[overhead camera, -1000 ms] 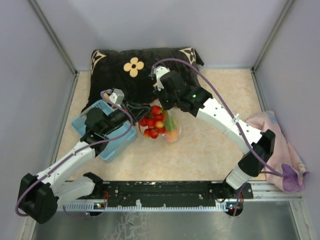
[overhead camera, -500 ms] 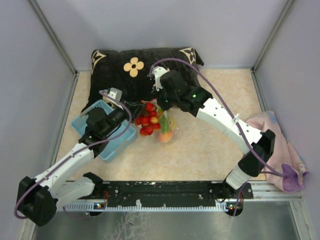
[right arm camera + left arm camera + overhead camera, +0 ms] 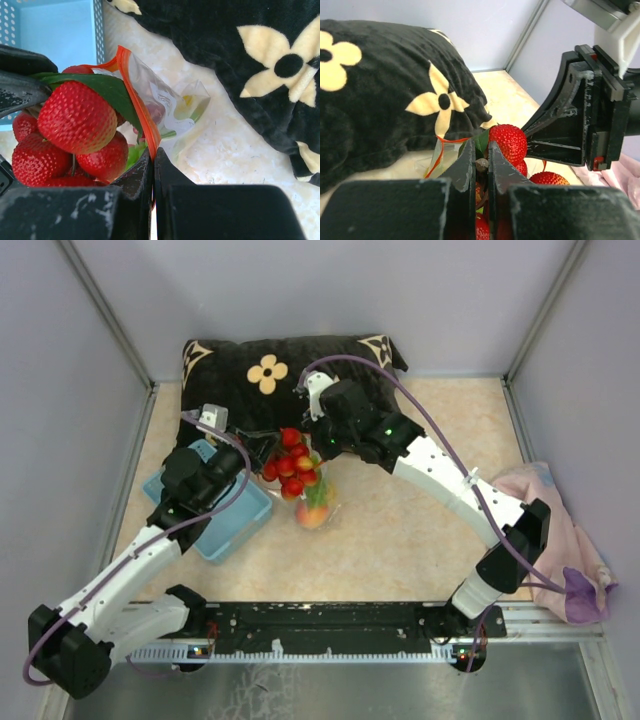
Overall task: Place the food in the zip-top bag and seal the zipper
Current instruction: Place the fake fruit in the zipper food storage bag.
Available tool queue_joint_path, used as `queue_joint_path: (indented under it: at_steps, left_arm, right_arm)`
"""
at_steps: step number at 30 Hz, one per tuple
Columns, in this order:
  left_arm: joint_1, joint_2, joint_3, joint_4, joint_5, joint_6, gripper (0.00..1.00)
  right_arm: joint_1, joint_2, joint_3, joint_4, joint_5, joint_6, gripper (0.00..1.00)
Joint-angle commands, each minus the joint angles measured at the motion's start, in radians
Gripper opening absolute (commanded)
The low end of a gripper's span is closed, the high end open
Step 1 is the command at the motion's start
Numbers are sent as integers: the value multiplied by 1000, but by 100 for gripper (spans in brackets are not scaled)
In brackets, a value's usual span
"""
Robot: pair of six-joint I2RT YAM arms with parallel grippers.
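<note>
My left gripper (image 3: 262, 456) is shut on the brown stem of a bunch of red strawberries (image 3: 290, 462), held above the table in front of the pillow. In the left wrist view the gripper (image 3: 481, 154) pinches the stem just below the top strawberry (image 3: 507, 143). My right gripper (image 3: 318, 447) is shut on the red-orange zipper (image 3: 145, 112) of the clear zip-top bag (image 3: 172, 107), which hangs below it. The strawberries (image 3: 75, 117) sit at the bag's open mouth. An orange peach (image 3: 313, 515) and green fruit lie in the bag's bottom. The yellow fruit shows faintly through the plastic (image 3: 187, 100).
A black pillow with cream flowers (image 3: 270, 380) lies at the back, close behind both grippers. A light blue latticed basket (image 3: 235, 525) sits under the left arm. A pink cloth (image 3: 560, 530) is heaped at the right edge by the wall.
My left gripper has moved back and left with the strawberry bunch. The bag in my right gripper has swung left with it, the peach end now nearer the basket.
</note>
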Motion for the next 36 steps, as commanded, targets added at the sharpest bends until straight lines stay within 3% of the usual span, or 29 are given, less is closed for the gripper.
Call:
queue_joint_path:
  at_steps: [1,15,19,29,36]
  left_arm:
    - [-4,3,61,-65,-67,-46,0]
    - [-34,29,4,-104,84,12,0]
    - [-38,64,7,-132,8,-34,0]
    - [-38,150,51,-233,-97,-146,14]
    - [-39,123,74,-185,-28,-239,15]
  right_arm:
    - [-3,-31,15,67,-34,-1,0]
    - [-10,-24,14,111,-125,56,0]
    - [-10,-22,12,115,-177,61,0]
    - [-26,-47,-24,120,-277,88,0]
    - [-46,-24,-40,88,-355,117,0]
